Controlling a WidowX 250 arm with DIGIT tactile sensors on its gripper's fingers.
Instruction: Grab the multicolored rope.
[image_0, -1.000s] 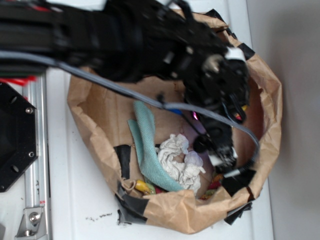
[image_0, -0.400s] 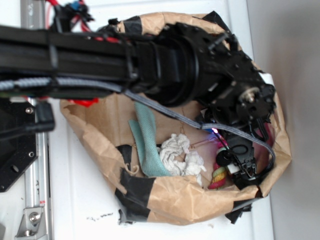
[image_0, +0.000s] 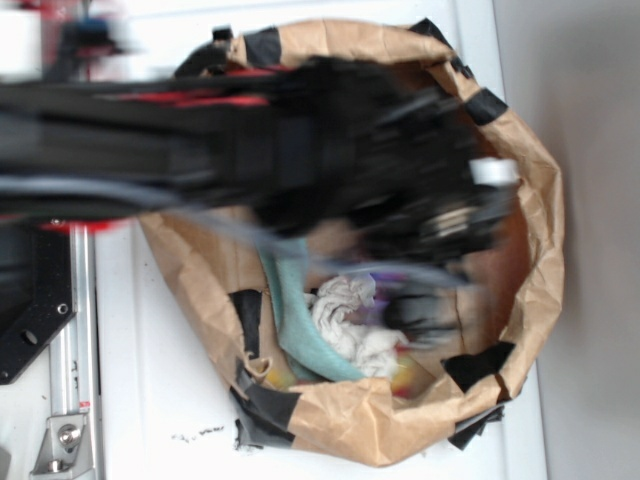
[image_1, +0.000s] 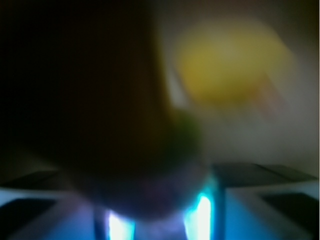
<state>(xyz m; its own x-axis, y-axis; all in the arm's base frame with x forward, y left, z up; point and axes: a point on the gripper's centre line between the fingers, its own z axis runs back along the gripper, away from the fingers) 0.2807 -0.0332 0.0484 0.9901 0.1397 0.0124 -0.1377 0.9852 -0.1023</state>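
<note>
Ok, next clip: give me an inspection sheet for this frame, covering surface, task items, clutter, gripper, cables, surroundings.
Surface: white tabletop with dark specks near the bag.
Task items: multicolored rope shows only as a blurred yellow-pink patch at the bottom of the bag; the wrist view gives a yellow blur.
Clutter: teal cloth strip and white rag inside the taped brown paper bag.
Gripper: gripper motion-blurred inside the bag; jaw state unreadable.
Cables: grey cable along the arm, blurred.
Surroundings: metal rail and black plate beside the table.
</note>
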